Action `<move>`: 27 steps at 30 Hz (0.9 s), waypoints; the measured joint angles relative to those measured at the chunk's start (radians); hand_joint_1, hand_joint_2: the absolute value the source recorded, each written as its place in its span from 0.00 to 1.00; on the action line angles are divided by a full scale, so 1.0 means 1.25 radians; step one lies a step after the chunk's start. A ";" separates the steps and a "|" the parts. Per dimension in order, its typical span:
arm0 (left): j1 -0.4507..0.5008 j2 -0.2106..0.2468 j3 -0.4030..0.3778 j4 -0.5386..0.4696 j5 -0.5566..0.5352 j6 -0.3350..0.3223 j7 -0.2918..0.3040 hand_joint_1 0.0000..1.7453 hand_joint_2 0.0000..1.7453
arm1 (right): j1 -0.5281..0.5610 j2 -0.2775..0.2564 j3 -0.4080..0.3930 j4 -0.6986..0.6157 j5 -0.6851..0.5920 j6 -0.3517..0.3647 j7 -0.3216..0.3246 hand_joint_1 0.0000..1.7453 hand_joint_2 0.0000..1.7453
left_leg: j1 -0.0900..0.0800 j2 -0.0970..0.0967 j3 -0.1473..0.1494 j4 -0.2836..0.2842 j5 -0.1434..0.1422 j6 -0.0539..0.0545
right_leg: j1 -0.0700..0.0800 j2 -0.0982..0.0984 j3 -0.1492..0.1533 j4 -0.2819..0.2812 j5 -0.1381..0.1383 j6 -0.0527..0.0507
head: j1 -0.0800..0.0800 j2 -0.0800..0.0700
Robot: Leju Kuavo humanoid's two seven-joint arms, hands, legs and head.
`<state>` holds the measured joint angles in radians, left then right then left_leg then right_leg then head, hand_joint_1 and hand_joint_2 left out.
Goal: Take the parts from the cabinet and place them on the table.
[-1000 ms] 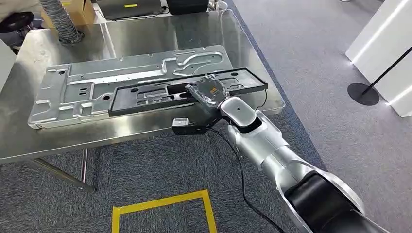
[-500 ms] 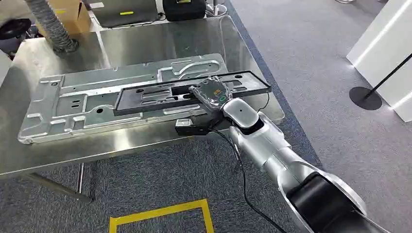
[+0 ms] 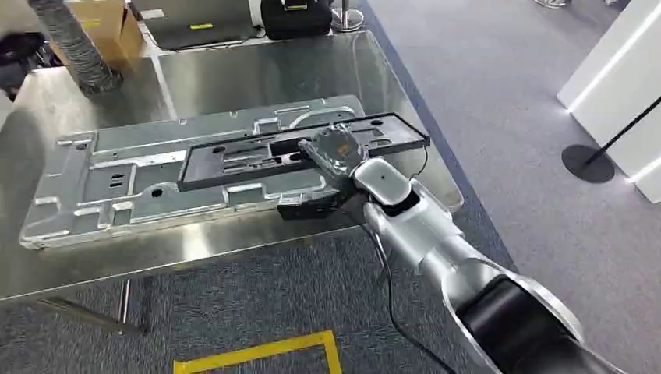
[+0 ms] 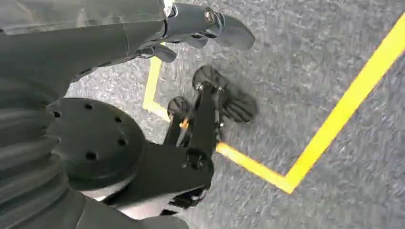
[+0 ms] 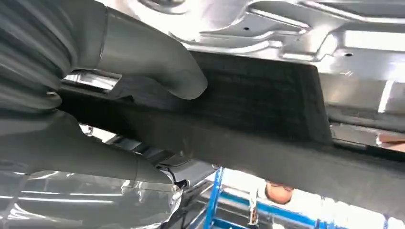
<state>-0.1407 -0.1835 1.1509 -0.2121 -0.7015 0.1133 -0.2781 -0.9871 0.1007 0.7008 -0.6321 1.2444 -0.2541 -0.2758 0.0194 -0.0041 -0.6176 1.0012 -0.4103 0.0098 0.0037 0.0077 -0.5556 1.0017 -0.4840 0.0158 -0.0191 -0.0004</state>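
Note:
A long black plastic part (image 3: pixel 234 160) lies across a large silver stamped metal panel (image 3: pixel 101 183) on the steel table (image 3: pixel 257 70). My right hand (image 3: pixel 334 152) grips the black part a little right of its middle, near the table's front edge. In the right wrist view the thumb (image 5: pixel 148 57) presses on the black part (image 5: pixel 267 114), and the silver panel (image 5: pixel 305 38) shows behind it. My left hand (image 4: pixel 205 24) hangs over the carpet with nothing in it, its fingers apart.
A ribbed hose (image 3: pixel 66 43), a cardboard box (image 3: pixel 101 23) and dark cases (image 3: pixel 292 15) stand at the table's far edge. Yellow floor tape (image 3: pixel 257 351) marks the carpet below the table. A white wall panel and a black stand base (image 3: pixel 588 164) are at the right.
The whole view has shifted a little between frames, so the camera moved. My right hand still holds the black part over the silver panel, which now sits slightly further left in the picture.

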 joint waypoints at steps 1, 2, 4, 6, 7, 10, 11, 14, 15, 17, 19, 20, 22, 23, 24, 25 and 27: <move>-0.002 0.000 0.000 0.000 -0.001 -0.001 -0.001 0.00 1.00 | -0.001 -0.001 -0.001 0.000 -0.003 -0.001 0.001 1.00 1.00 | 0.000 0.000 0.004 0.000 -0.004 0.006 | 0.000 -0.001 -0.017 0.037 -0.016 0.003 | 0.006 0.000; -0.004 0.000 0.000 0.000 -0.002 -0.002 -0.001 0.00 1.00 | -0.001 -0.003 -0.001 0.001 -0.006 -0.004 0.001 1.00 1.00 | 0.000 0.000 0.007 0.000 -0.007 0.010 | -0.002 -0.002 -0.051 0.099 -0.042 0.007 | 0.007 0.000; -0.004 0.000 0.000 0.000 -0.003 -0.003 0.001 0.00 1.00 | 0.004 -0.006 -0.001 0.006 -0.011 -0.006 0.000 1.00 1.00 | -0.001 0.000 0.012 0.000 -0.014 0.011 | -0.005 -0.002 -0.120 0.212 -0.078 0.011 | 0.006 0.000; -0.003 0.000 0.000 0.000 -0.007 -0.002 0.004 0.00 1.00 | 0.017 -0.013 -0.001 0.014 -0.015 -0.009 -0.001 1.00 1.00 | -0.001 -0.003 0.021 0.003 -0.024 0.011 | -0.008 -0.002 -0.171 0.262 -0.067 0.012 | 0.007 0.000; -0.003 0.000 0.000 0.000 -0.007 -0.002 0.004 0.00 1.00 | 0.021 -0.015 -0.001 0.017 -0.017 -0.011 -0.003 1.00 1.00 | -0.001 -0.004 0.027 0.003 -0.028 0.010 | -0.009 -0.002 -0.165 0.230 -0.035 0.011 | 0.006 0.000; -0.004 0.000 0.000 0.000 -0.007 -0.002 0.005 0.00 1.00 | 0.022 -0.016 -0.004 0.027 -0.025 -0.027 -0.011 1.00 1.00 | -0.001 -0.004 0.049 0.003 -0.045 0.003 | -0.006 -0.002 -0.086 0.026 0.090 -0.001 | 0.007 0.000; -0.007 0.000 0.000 0.000 -0.007 -0.002 0.005 0.00 1.00 | 0.021 -0.017 -0.007 0.033 -0.028 -0.037 -0.014 1.00 1.00 | -0.005 -0.003 0.048 0.002 -0.049 -0.002 | -0.001 -0.002 -0.076 0.006 0.079 -0.006 | 0.003 0.000; -0.008 0.000 0.000 0.000 -0.007 -0.002 0.006 0.00 1.00 | 0.027 -0.019 -0.009 0.043 -0.034 -0.043 -0.016 1.00 1.00 | -0.002 -0.003 0.054 -0.004 -0.056 -0.015 | 0.005 0.000 -0.075 0.002 0.073 -0.017 | 0.004 0.000; -0.008 0.000 0.000 0.000 -0.007 -0.002 0.006 0.00 1.00 | 0.030 -0.018 -0.009 0.045 -0.035 -0.045 -0.016 1.00 1.00 | -0.005 -0.002 0.058 -0.004 -0.059 -0.022 | -0.002 0.001 -0.070 -0.006 0.074 -0.020 | 0.003 0.000; -0.009 0.000 0.000 0.000 -0.006 -0.002 0.006 0.00 1.00 | 0.037 -0.018 -0.013 0.053 -0.041 -0.055 -0.018 1.00 1.00 | -0.002 -0.001 0.045 0.031 -0.082 -0.027 | -0.005 0.000 -0.057 -0.014 0.072 -0.025 | 0.002 0.000; -0.009 0.000 0.000 0.000 0.000 -0.002 0.006 0.00 1.00 | 0.043 -0.017 -0.013 0.065 -0.049 -0.068 -0.024 1.00 1.00 | -0.001 -0.001 -0.030 0.173 -0.142 -0.033 | -0.003 0.000 -0.051 -0.014 0.066 -0.034 | 0.002 0.000; -0.009 0.000 0.000 0.000 0.001 -0.002 0.009 0.00 1.00 | 0.050 -0.017 -0.013 0.071 -0.053 -0.070 -0.027 1.00 1.00 | -0.001 -0.001 -0.065 0.233 -0.156 -0.034 | -0.002 -0.001 -0.048 -0.013 0.063 -0.035 | 0.003 0.000; -0.008 0.000 0.000 0.000 0.004 0.000 0.013 0.00 1.00 | 0.067 -0.015 -0.018 0.086 -0.062 -0.073 -0.027 1.00 1.00 | -0.001 -0.001 -0.084 0.239 -0.125 -0.034 | -0.001 0.000 -0.041 -0.012 0.057 -0.035 | 0.003 0.000; -0.008 0.000 0.000 0.000 0.005 0.000 0.013 0.00 1.00 | 0.074 -0.014 -0.021 0.090 -0.064 -0.075 -0.027 1.00 1.00 | -0.001 -0.001 -0.067 0.189 -0.088 -0.033 | -0.001 0.001 -0.038 -0.010 0.053 -0.034 | 0.003 0.000; -0.009 0.000 0.000 0.000 0.007 0.000 0.013 0.00 1.00 | 0.080 -0.013 -0.025 0.094 -0.068 -0.079 -0.027 1.00 1.00 | -0.001 -0.001 -0.037 0.115 -0.043 -0.030 | -0.001 0.003 -0.034 -0.006 0.048 -0.032 | 0.003 0.000; -0.009 0.000 0.000 0.000 0.008 -0.002 0.012 0.00 1.00 | 0.086 -0.011 -0.029 0.098 -0.071 -0.085 -0.028 1.00 1.00 | -0.001 -0.001 -0.006 0.039 -0.006 -0.026 | -0.001 0.003 -0.032 -0.002 0.042 -0.029 | 0.002 0.000; -0.010 0.000 0.000 0.000 0.009 -0.005 0.006 0.00 1.00 | 0.093 -0.009 -0.033 0.107 -0.075 -0.093 -0.028 1.00 1.00 | -0.005 -0.003 0.008 0.013 -0.016 -0.017 | 0.005 0.007 -0.035 0.004 0.038 -0.021 | 0.004 0.000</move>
<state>-0.1537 -0.1835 1.1505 -0.2121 -0.6908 0.1072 -0.2701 -0.8707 0.0889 0.6592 -0.4989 1.1505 -0.3700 -0.3113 0.0132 -0.0073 -0.6078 1.0172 -0.4308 -0.0115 0.0100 0.0159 -0.5996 1.0062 -0.4361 -0.0103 -0.0137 -0.0004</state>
